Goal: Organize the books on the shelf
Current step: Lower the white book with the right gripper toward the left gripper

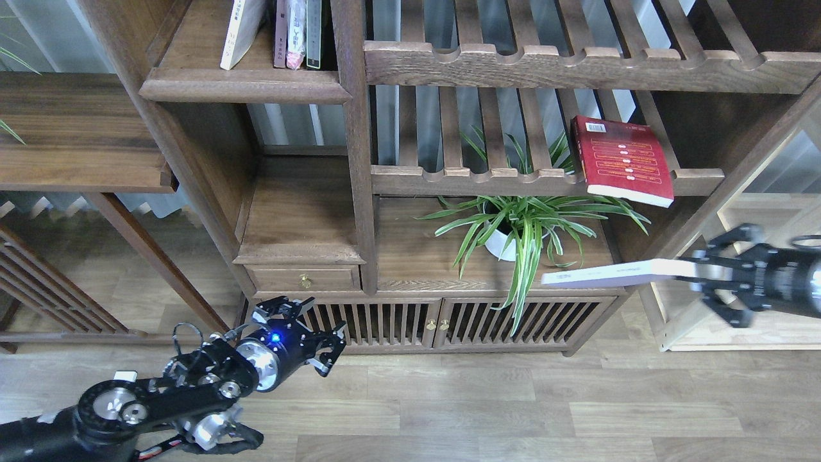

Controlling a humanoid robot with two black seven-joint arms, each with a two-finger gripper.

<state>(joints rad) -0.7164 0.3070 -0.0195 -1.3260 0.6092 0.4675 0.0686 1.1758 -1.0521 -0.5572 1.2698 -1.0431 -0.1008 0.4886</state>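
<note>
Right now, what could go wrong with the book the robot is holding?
1. The right tool pinches the pale book only at one end, so the long free end could sag or slip out.
2. That free end hangs close to the plant leaves and might brush them.
3. The red book sticks out over the slatted rack edge, so a bump from below might knock it off.

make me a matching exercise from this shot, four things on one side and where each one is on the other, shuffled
Things:
1. red book
2. pale lavender book
3. potted plant
4. left gripper

Places:
A. held edge-on in the right gripper
B. lying flat on the slatted rack, its corner over the front rail
C. empty, in front of the slatted cabinet doors
D. on the cabinet top beneath the slatted rack

Pairs: 1-B, 2-A, 3-D, 4-C
</note>
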